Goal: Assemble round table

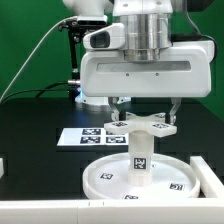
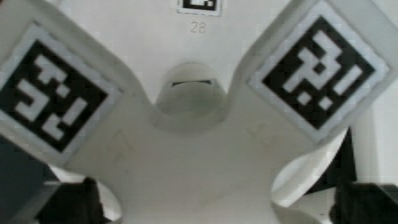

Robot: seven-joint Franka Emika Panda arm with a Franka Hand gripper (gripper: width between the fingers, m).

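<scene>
The large rimmed round disc (image 1: 105, 180) lies flat on the black table near the front. The short thick cylinder leg (image 1: 141, 156) stands upright at its middle. The small cross-shaped foot (image 1: 140, 123) sits level on top of the leg. My gripper (image 1: 144, 112) comes down from above and is shut on the foot, with one finger on each side. In the wrist view the foot (image 2: 196, 150) fills the picture, with two tagged arms and the leg showing between them. My gripper (image 2: 199, 205) holds it between dark fingertips (image 2: 71, 200) at the picture's edge. The leg and disc are partly hidden there.
The marker board (image 1: 88, 135) lies flat behind the disc, towards the exterior view's left. White blocks stand at the left edge (image 1: 2, 166) and the right edge (image 1: 211, 176). A white ledge (image 1: 40, 209) runs along the front. A green wall stands behind.
</scene>
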